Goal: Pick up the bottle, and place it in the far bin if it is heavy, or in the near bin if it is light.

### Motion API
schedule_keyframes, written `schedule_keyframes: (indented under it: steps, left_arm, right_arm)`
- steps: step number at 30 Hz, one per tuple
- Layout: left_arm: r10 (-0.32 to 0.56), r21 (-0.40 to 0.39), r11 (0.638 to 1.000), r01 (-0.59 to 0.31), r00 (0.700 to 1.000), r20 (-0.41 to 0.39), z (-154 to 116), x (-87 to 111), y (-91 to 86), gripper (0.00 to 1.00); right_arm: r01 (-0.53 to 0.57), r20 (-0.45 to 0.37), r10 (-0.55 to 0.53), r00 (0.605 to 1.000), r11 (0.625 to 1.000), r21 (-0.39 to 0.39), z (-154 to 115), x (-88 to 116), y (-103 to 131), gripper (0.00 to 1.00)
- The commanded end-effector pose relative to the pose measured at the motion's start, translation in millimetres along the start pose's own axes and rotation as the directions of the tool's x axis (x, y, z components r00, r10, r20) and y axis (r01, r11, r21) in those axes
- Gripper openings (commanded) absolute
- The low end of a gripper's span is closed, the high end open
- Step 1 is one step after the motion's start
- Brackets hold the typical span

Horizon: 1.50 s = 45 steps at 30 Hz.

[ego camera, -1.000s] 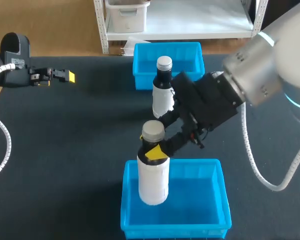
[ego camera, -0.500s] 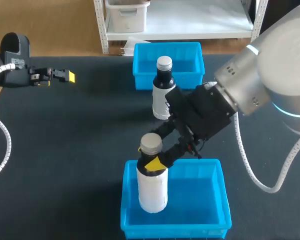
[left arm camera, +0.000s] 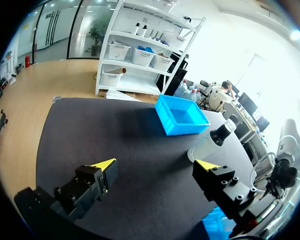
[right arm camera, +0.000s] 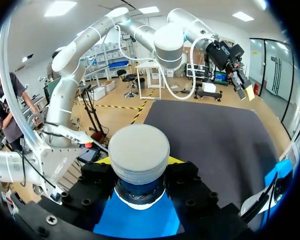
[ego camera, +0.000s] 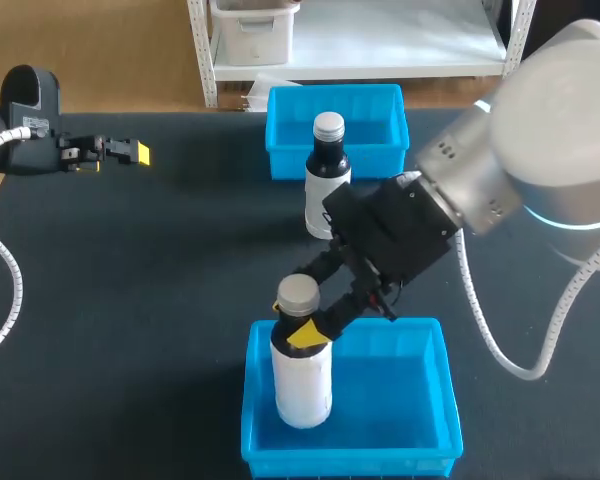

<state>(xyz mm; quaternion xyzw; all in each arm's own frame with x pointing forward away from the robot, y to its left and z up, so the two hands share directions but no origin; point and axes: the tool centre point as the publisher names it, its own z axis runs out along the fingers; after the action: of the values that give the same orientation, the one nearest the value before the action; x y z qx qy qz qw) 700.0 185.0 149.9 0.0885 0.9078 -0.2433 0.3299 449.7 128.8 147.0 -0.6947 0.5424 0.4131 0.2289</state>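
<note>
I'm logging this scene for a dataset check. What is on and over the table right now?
held bottle: 1, white body, grey cap, upright inside the near bin
second bottle: 1, dark with white label, grey cap, standing on the table just in front of the far bin
near bin: 1, blue, near side of the table
far bin: 1, blue, far side
table: 1, black top
left gripper: 1, yellow tips, open, over the table's far left
right gripper: 1, yellow tips, shut on the held bottle's neck

Silver right arm (ego camera: 540,150) bears white cable (ego camera: 477,322) and black yellow-tipped tool (ego camera: 298,322)
</note>
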Motion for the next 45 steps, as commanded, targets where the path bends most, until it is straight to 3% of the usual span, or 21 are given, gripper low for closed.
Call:
schedule_keyframes:
  steps: [1, 8, 10, 11, 20, 27, 37, 45]
  left_arm:
    - [0.000, 0.000, 1.000, 0.000, 1.000, 0.000, 0.0, 0.0, 0.0, 1.00]
    - [0.000, 0.000, 1.000, 0.000, 1.000, 0.000, 0.0, 0.0, 0.0, 1.00]
    - [0.000, 0.000, 1.000, 0.000, 1.000, 0.000, 0.0, 0.0, 0.0, 1.00]
    - [0.000, 0.000, 1.000, 0.000, 1.000, 0.000, 0.0, 0.0, 0.0, 1.00]
    - [0.000, 0.000, 1.000, 0.000, 1.000, 0.000, 0.0, 0.0, 0.0, 1.00]
    - [0.000, 0.000, 1.000, 0.000, 1.000, 0.000, 0.0, 0.0, 0.0, 1.00]
    - [0.000, 0.000, 1.000, 0.000, 1.000, 0.000, 0.0, 0.0, 0.0, 1.00]
    - [0.000, 0.000, 1.000, 0.000, 1.000, 0.000, 0.0, 0.0, 0.0, 1.00]
  right_arm:
    - [0.001, 0.002, -0.001, 1.000, 1.000, -0.008, 1.7, 1.4, -3.5, 0.19]
    - [0.009, -0.010, -0.009, 1.000, 1.000, -0.015, 1.9, 3.0, -3.9, 0.54]
    - [0.011, -0.016, -0.011, 1.000, 1.000, -0.017, 1.8, 3.6, -3.8, 0.96]
    - [0.012, -0.018, -0.012, 1.000, 1.000, -0.018, 1.6, 4.0, -3.8, 1.00]
    - [0.004, -0.033, -0.004, 0.999, 1.000, -0.017, -1.5, 9.3, -3.4, 1.00]
    - [-0.022, -0.061, 0.022, 0.998, 1.000, -0.005, -13.2, 24.5, -8.7, 1.00]
    - [-0.110, -0.136, 0.122, 0.983, 0.990, 0.088, -66.3, 67.3, -30.4, 1.00]
    - [-0.179, -0.120, 0.209, 0.970, 0.958, 0.223, -123.1, 91.8, -83.1, 1.00]
